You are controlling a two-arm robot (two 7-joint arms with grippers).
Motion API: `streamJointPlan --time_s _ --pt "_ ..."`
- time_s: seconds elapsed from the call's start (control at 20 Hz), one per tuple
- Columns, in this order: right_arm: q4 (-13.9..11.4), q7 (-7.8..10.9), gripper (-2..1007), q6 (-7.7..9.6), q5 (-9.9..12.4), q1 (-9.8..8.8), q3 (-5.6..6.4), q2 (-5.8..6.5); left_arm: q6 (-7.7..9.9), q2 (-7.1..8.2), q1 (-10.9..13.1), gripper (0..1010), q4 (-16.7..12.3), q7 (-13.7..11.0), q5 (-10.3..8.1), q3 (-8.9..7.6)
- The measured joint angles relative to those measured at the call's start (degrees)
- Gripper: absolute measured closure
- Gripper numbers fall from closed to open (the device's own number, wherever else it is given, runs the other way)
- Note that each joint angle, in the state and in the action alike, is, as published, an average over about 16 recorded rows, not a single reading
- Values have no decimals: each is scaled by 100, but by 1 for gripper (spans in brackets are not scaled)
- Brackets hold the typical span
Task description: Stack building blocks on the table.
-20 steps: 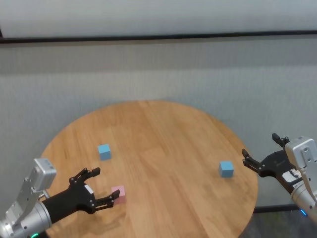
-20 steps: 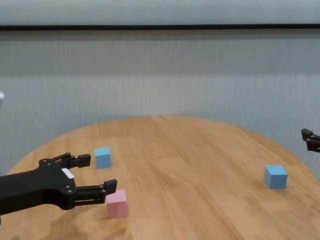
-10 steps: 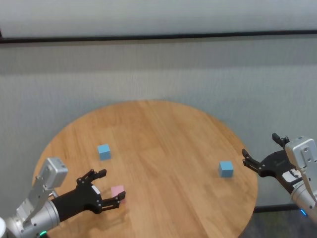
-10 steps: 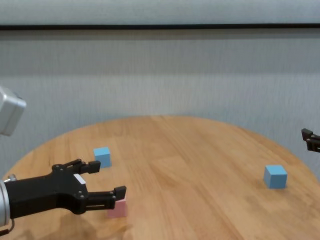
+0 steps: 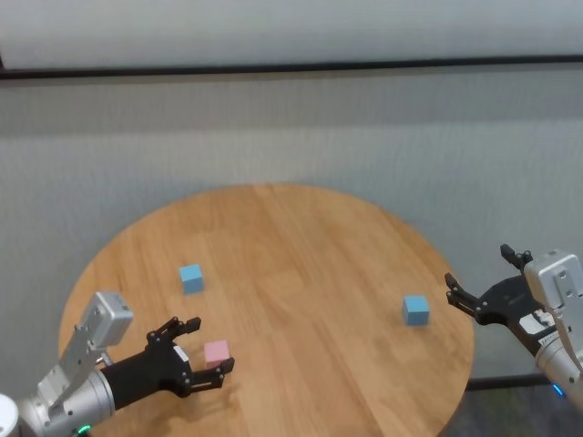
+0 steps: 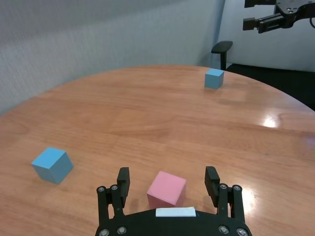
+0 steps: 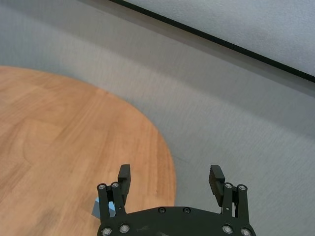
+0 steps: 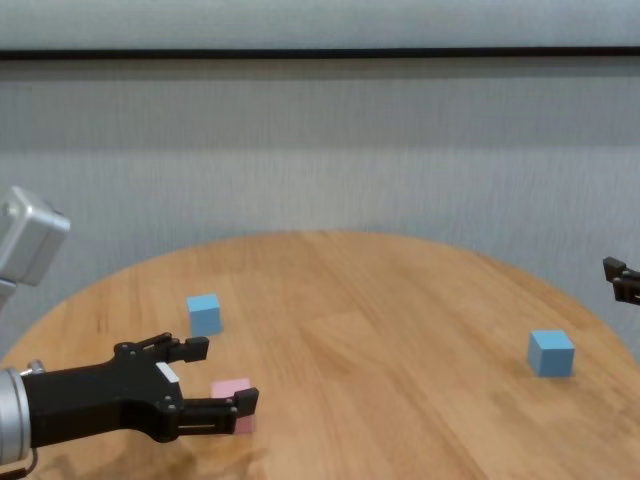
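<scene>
On the round wooden table (image 5: 301, 246) lie three building blocks. The pink one (image 5: 217, 350) sits near the front left, between the fingers of my open left gripper (image 5: 210, 344). In the left wrist view the pink block (image 6: 167, 189) has a gap to each finger (image 6: 123, 177). A light blue block (image 5: 190, 278) lies behind it, clear of the gripper. The other blue block (image 5: 415, 309) rests near the table's right edge. My right gripper (image 5: 478, 266) hovers open beyond that edge, just right of this block, holding nothing.
A grey wall stands behind the table. The round edge drops off close to the right blue block (image 8: 551, 352). Bare wood stretches between the left blocks and the right one. A dark chair (image 6: 222, 47) stands off the table's far side in the left wrist view.
My left gripper has advanced over the table and now straddles the pink block, which was ahead of its fingertips before. The blocks and the right arm have not moved.
</scene>
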Motion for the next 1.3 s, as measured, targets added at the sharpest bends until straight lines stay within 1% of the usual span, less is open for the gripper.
streamJointPlan --time_s 0.3,0.9,1.3 --pt "0 0 0 0 0 0 0 0 6 -61 -37 7 82 -59 105 -11" --pt "0 0 0 0 0 0 0 0 -17 -187 -108 7 244 -101 398 -15" --pt "0 0 0 0 0 0 0 0 -80 -299 -185 7 449 -163 492 -38"
